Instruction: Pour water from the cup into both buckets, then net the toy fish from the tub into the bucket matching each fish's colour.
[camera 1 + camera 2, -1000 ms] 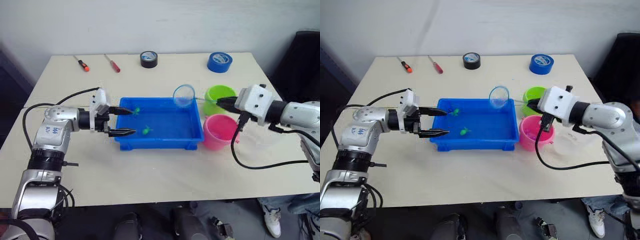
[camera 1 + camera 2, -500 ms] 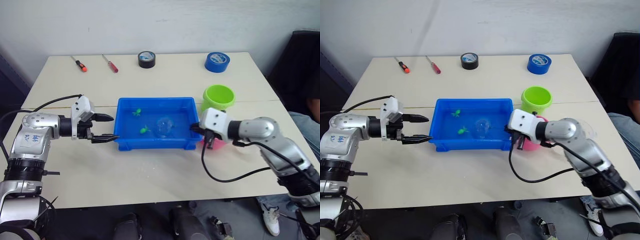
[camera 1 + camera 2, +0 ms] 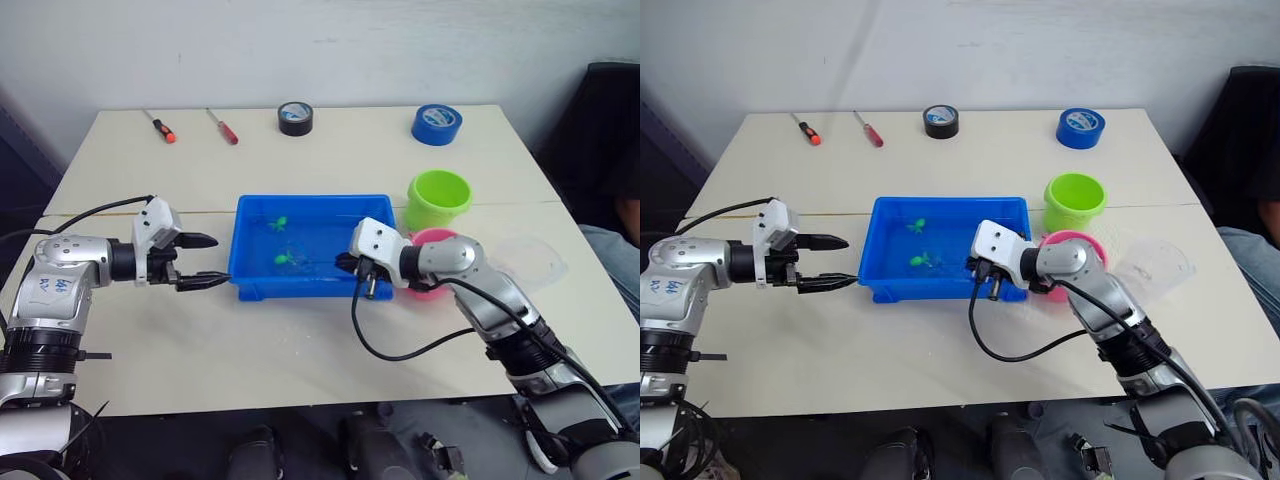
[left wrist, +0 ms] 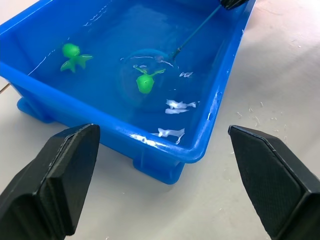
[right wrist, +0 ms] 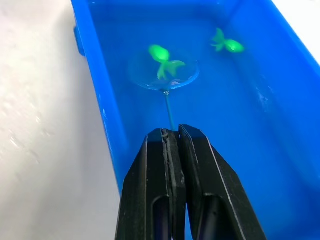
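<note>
Right gripper (image 5: 171,134), jaws clamped on the net (image 5: 163,71) handle, holds the hoop underwater in the blue tub (image 3: 250,285) at frame centre, under a green fish (image 5: 163,57), likely to scoop it. Second green fish (image 4: 71,54) floats near. Left gripper (image 3: 197,262), jaws apart and empty, waits just left of the tub. Green bucket (image 3: 438,195) sits right, pink bucket (image 3: 440,288) below it.
</note>
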You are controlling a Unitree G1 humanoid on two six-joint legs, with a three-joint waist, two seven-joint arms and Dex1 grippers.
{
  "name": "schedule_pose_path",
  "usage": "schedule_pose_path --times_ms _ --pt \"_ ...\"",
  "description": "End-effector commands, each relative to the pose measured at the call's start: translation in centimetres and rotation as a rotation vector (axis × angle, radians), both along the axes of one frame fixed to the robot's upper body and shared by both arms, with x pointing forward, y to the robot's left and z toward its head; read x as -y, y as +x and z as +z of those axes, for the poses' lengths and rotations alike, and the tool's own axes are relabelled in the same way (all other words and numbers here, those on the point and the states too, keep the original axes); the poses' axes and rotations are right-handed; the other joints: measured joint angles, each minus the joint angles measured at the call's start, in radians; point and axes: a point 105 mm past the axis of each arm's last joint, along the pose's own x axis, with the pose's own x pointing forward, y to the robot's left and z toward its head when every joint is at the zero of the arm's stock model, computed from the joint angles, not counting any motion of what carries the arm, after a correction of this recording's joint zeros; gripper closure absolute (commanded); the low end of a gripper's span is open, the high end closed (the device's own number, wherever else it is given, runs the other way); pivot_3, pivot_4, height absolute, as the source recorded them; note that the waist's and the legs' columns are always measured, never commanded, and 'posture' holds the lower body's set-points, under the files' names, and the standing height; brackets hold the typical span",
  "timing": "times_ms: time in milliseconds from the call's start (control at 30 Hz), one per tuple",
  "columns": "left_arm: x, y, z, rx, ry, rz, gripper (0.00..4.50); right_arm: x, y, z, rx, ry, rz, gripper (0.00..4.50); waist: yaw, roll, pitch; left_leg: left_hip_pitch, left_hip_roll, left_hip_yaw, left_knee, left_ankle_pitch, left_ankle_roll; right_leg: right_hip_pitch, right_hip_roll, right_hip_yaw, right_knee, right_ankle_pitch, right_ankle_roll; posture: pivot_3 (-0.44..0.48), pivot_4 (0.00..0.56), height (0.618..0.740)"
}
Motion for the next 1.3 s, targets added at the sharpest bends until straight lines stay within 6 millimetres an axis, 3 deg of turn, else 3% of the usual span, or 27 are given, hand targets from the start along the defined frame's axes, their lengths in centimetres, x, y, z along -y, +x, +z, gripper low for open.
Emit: schedule_pose_path --times_ms 33,267,367,600,800,900,1000,1167,1300 --pt "0.1 0.3 2.3 0.077 -0.037 -0.003 0.02 0.1 -0.6 3.3 -0.011 0.137 -0.004 4.5 0.001 0.0 0.0 0.0 0.0 0.0 0.0 0.0 0.0 0.0 0.0 0.0 0.0 0.0 0.0 0.0 0.15 0.74" --pt "2.8 0.7 3.9 0.089 -0.177 -0.072 0.02 2.5 -2.3 6.2 -0.082 0.294 -0.082 4.5 0.003 -0.001 0.0 -0.001 0.0 -0.003 0.0 0.0 0.0 0.001 0.0 -0.002 0.0 0.0 0.0 0.0 0.15 0.74" --pt "6.1 1.1 5.6 0.103 -0.281 -0.169 0.02 6.1 -3.3 8.3 -0.039 0.319 -0.182 4.5 0.015 -0.001 0.0 -0.003 0.0 -0.004 0.0 0.0 0.0 0.0 0.0 -0.003 -0.001 0.0 0.0 0.0 0.15 0.74" --pt "10.7 1.5 6.8 0.116 -0.371 -0.297 0.02 11.4 -4.1 11.5 0.075 0.286 -0.347 4.5 0.027 -0.001 -0.001 -0.008 -0.001 -0.007 0.003 -0.001 0.001 -0.001 0.0 -0.005 -0.003 0.0 0.0 0.0 0.15 0.74" --pt "12.7 1.5 6.7 0.124 -0.377 -0.353 0.02 16.0 -3.4 14.3 0.223 0.204 -0.512 4.5 0.024 -0.001 -0.001 -0.007 -0.001 -0.006 0.003 -0.001 0.0 -0.002 0.001 -0.003 -0.003 0.0 0.0 0.0 0.15 0.74" --pt "13.3 1.5 6.8 0.13 -0.378 -0.37 0.02 18.4 -2.6 14.9 0.32 0.091 -0.591 4.5 0.027 -0.001 -0.001 -0.008 -0.001 -0.006 0.003 -0.001 0.0 -0.002 0.001 -0.003 -0.004 0.0 0.0 0.0 0.15 0.74" --pt "13.9 1.4 7.0 0.144 -0.38 -0.387 0.02 20.8 -1.4 14.5 0.488 -0.17 -0.625 4.5 0.027 -0.001 -0.001 -0.008 -0.001 -0.005 0.003 -0.001 0.001 -0.001 0.001 -0.003 -0.006 0.0 0.0 0.0 0.15 0.74" --pt "14.2 1.4 7.0 0.152 -0.378 -0.39 0.02 21.3 0.2 12.4 0.765 -0.658 -0.439 4.5 0.02 -0.001 0.0 -0.008 -0.001 -0.003 0.002 -0.001 0.001 -0.002 0.001 0.0 -0.007 0.0 0.001 0.0 0.15 0.74" --pt "14.1 1.4 7.0 0.155 -0.376 -0.387 0.02 21.3 1.0 11.6 0.908 -0.886 -0.285 4.5 0.013 0.0 0.0 -0.007 -0.001 -0.002 0.002 -0.001 0.001 -0.002 0.001 0.0 -0.006 0.0 0.001 0.0 0.15 0.74"
